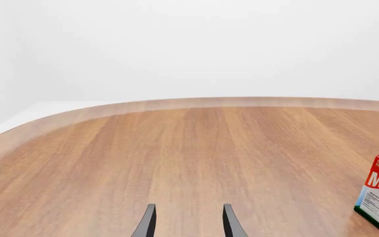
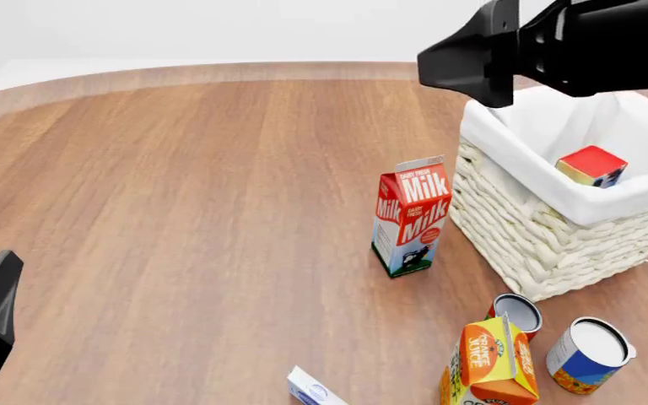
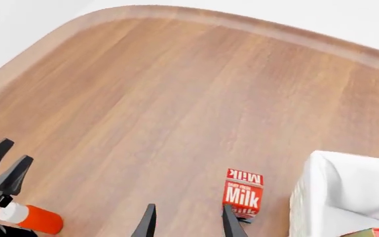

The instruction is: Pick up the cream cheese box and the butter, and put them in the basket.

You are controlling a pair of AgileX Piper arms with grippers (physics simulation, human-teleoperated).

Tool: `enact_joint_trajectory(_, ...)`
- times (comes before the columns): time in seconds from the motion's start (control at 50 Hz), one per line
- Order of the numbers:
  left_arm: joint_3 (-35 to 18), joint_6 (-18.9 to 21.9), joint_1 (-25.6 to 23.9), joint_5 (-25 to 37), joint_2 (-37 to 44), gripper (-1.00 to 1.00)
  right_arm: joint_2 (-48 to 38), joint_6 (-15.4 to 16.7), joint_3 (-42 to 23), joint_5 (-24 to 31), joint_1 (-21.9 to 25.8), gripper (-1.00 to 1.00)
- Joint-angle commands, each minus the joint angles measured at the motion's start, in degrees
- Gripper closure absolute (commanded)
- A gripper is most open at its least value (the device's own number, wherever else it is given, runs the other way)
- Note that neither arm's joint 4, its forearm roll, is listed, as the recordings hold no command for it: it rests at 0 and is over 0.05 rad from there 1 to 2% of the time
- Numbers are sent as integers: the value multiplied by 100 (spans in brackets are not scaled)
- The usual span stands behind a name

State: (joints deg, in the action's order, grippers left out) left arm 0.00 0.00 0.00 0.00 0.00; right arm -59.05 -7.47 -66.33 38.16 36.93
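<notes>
Both of my grippers hold nothing: my right gripper (image 3: 188, 222) hangs high over the near-left corner of the large cream-white woven basket (image 2: 526, 232) with its white cloth lining, its dark fingers parted with only bare wood between them, and my left gripper (image 1: 188, 222), likewise parted and empty, sits low over the brown wooden table (image 2: 189, 211), well apart from everything. Below and just right of my right gripper, the red and orange butter carton (image 2: 591, 165) lies tilted inside the basket. Far below it, toward my side of the table, the small flat white cream cheese box (image 2: 315, 390) with its blue oval mark lies on the wood, partly cut off by the front view's edge. Between them stands the tall red milk carton (image 2: 411, 216), upright, just beside the basket.
</notes>
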Motion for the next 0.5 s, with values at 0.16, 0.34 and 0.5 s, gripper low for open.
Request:
enact_joint_trajectory(0.16,0,0,0,0,0,-100,-351,75,-101,17,646,-100)
enact_joint_trajectory(0.34,0,0,0,0,0,-100,-782,166,-85,-107,1161,-100)
enact_joint_trajectory(0.5,0,0,0,0,0,-100,-1024,149,-159,-182,1375,-100)
